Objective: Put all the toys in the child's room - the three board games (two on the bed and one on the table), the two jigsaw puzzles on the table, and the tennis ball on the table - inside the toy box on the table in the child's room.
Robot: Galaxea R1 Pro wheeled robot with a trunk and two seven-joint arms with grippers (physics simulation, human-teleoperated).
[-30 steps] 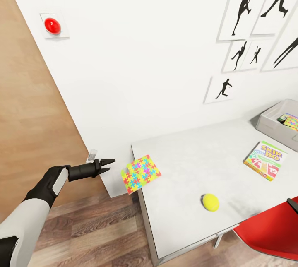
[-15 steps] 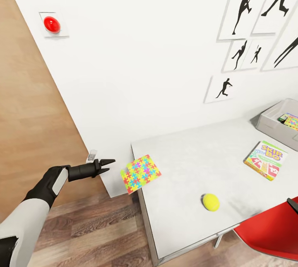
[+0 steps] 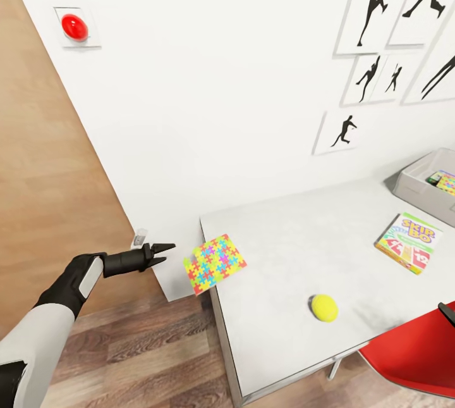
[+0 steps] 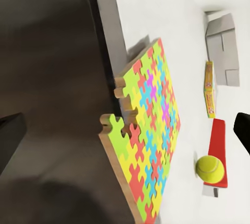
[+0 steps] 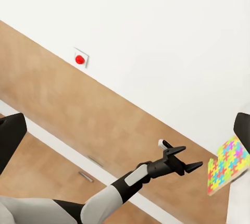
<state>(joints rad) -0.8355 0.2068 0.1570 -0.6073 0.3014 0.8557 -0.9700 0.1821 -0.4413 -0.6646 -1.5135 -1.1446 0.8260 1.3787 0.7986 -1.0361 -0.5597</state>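
Observation:
The multicoloured jigsaw puzzle (image 3: pixel 215 264) lies at the table's (image 3: pixel 284 237) left end, overhanging the edge. My left gripper (image 3: pixel 168 253) hovers just left of it, off the table, open and empty. In the left wrist view the puzzle (image 4: pixel 148 135) sits between the spread fingers of that gripper (image 4: pixel 125 133). The tennis ball (image 3: pixel 324 307) rests near the front edge. The Skip-Bo board game (image 3: pixel 409 243) lies to the right, before the toy box (image 3: pixel 414 188), which holds flat printed things. My right gripper (image 5: pixel 125 135) is open, facing the wall and my left arm.
A red chair (image 3: pixel 411 357) stands at the table's front right. The white wall carries a red button (image 3: pixel 74 26) and black silhouette pictures (image 3: pixel 373 9). Wood-plank floor (image 3: pixel 139 351) lies under my left arm, with a wooden panel (image 3: pixel 44 174) to the left.
The whole head view has shifted slightly, so the camera moved. My left arm, the puzzle, the ball and the Skip-Bo box stay where they were.

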